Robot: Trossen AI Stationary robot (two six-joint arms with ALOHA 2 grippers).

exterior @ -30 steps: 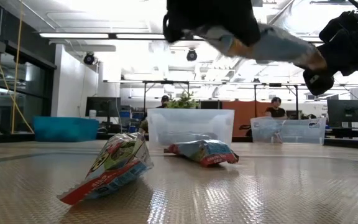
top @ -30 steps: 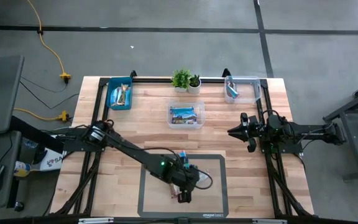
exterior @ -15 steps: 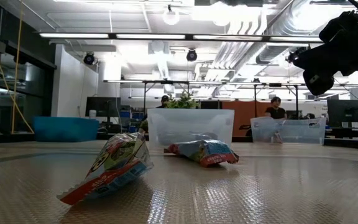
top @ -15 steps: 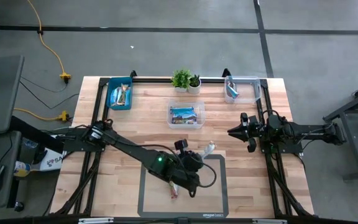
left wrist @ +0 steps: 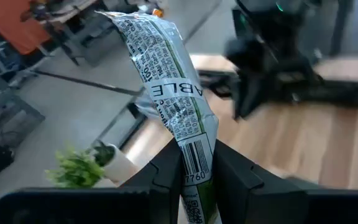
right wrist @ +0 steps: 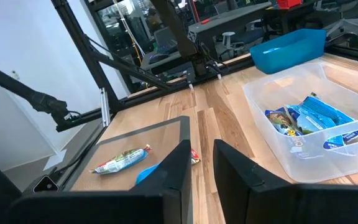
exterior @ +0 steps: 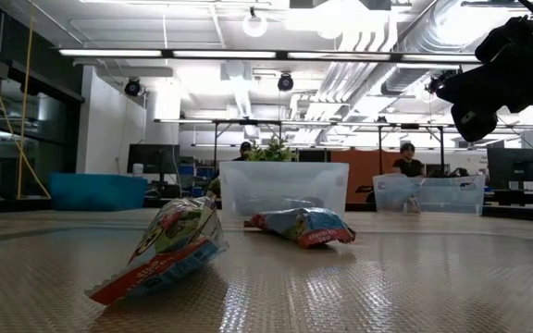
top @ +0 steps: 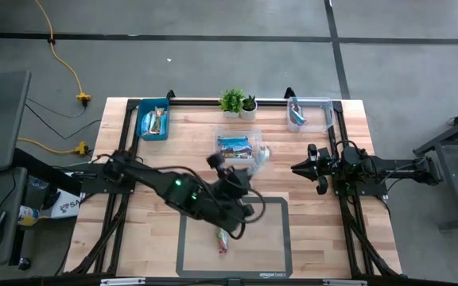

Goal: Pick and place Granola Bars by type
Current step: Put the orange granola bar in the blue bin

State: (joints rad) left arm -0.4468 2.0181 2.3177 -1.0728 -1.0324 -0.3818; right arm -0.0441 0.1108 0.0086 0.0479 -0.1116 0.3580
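Observation:
My left gripper (top: pixel 249 165) is raised above the table just near of the middle clear bin (top: pixel 227 158), shut on a silver-and-green granola bar (left wrist: pixel 166 81). The bar's free end (top: pixel 261 153) hangs over the bin's near right corner. Another bar (top: pixel 223 241) lies flat on the black mat (top: pixel 273 238). The low view shows it (exterior: pixel 169 245) beside a blue-and-red one (exterior: pixel 303 225). My right gripper (top: pixel 295 168) waits at the table's right side, shut with nothing in it. My left gripper pinches the bar between its two fingers (left wrist: pixel 166 171) at the barcode end (left wrist: pixel 196 163). The fingers lie along the bar, which sticks out forward past their tips. The bar is lifted clear of the table and slants up and away from the fingers.
A blue bin (top: pixel 153 123) with bars stands far left. A clear bin (top: pixel 316 107) with one blue bar stands far right. Two small potted plants (top: pixel 237 103) sit at the far edge. The middle bin holds blue bars (right wrist: pixel 316 118).
My left gripper has risen from the mat and gone toward the far edge, to the middle bin, tipping from pointing down to nearly level. It has stayed shut on the bar, which has been lifted clear of the mat and carried along.

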